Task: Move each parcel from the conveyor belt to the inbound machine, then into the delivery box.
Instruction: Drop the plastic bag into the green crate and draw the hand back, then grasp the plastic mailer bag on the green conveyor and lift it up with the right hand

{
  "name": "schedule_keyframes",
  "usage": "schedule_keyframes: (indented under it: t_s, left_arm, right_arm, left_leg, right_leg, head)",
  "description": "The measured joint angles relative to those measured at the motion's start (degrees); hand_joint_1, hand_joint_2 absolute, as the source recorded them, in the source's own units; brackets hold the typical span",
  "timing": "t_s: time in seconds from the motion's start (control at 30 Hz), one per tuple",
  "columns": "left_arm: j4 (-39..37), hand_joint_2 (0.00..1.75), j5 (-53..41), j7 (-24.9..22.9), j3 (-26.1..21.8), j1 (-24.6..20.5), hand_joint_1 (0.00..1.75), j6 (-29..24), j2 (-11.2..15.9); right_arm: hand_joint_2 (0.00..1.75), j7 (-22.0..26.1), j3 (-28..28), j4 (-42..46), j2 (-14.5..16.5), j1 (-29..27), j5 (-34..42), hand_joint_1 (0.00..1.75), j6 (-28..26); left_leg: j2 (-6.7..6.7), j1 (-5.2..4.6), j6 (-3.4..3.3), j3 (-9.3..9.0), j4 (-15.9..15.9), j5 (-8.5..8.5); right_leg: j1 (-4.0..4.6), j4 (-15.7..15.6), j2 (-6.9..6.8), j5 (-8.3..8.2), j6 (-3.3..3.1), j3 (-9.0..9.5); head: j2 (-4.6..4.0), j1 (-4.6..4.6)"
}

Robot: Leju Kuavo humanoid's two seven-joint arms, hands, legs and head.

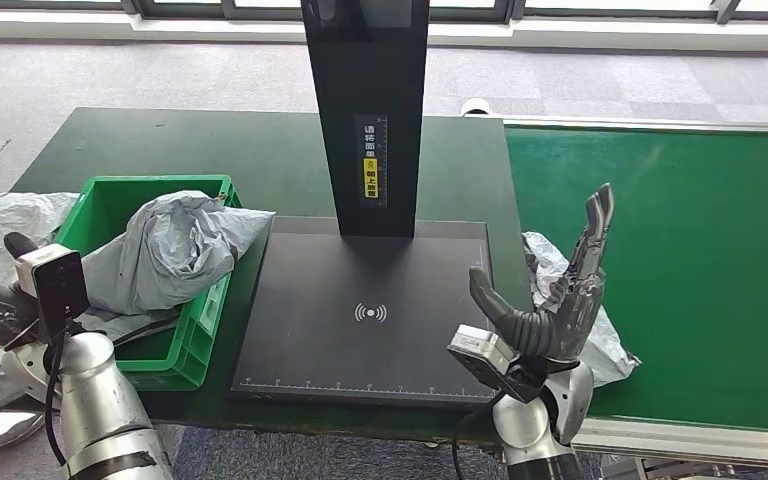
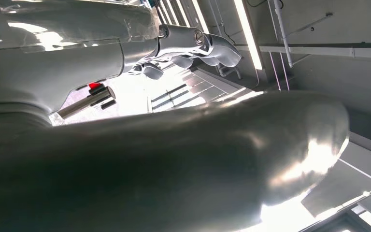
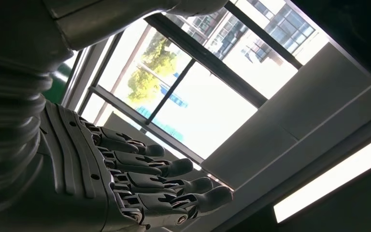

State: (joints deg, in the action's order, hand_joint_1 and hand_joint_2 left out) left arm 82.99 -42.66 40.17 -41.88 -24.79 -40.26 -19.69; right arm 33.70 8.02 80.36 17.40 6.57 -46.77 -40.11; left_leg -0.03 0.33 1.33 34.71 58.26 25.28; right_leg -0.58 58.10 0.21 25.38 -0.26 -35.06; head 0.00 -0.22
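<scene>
A crumpled grey parcel (image 1: pixel 175 248) lies in the green delivery box (image 1: pixel 202 340) at the left of the table, spilling over its right rim. A second grey parcel (image 1: pixel 550 262) rests at the near left edge of the green conveyor belt (image 1: pixel 680 240), just behind my right hand (image 1: pixel 558 300). That hand is raised with its fingers spread and pointing up, holding nothing; the right wrist view shows it (image 3: pixel 125 179) against the windows. The black inbound machine (image 1: pixel 365 320) has a bare scan plate. My left hand (image 1: pixel 0 300) sits left of the box, partly cut off by the picture's left edge.
The machine's black post (image 1: pixel 365 110) stands upright at the back of the scan plate. More grey bags (image 1: pixel 0 215) are heaped off the table at the far left. The conveyor's white rail (image 1: pixel 700 435) runs along its near side.
</scene>
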Motion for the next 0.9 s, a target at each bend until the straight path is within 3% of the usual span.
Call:
schedule_keyframes:
  t_s: [0.9]
  left_arm:
    - [0.00,0.00,0.00,0.00,0.05,0.04,0.00,0.00,-0.02]
  right_arm:
    - [1.75,0.00,-0.25,-0.17,0.00,-0.01,0.00,0.00,0.00]
  left_leg:
    - [0.00,0.00,0.00,0.00,0.00,0.00]
  right_leg:
    - [0.00,0.00,0.00,0.00,0.00,0.00]
  head:
    - [0.00,0.00]
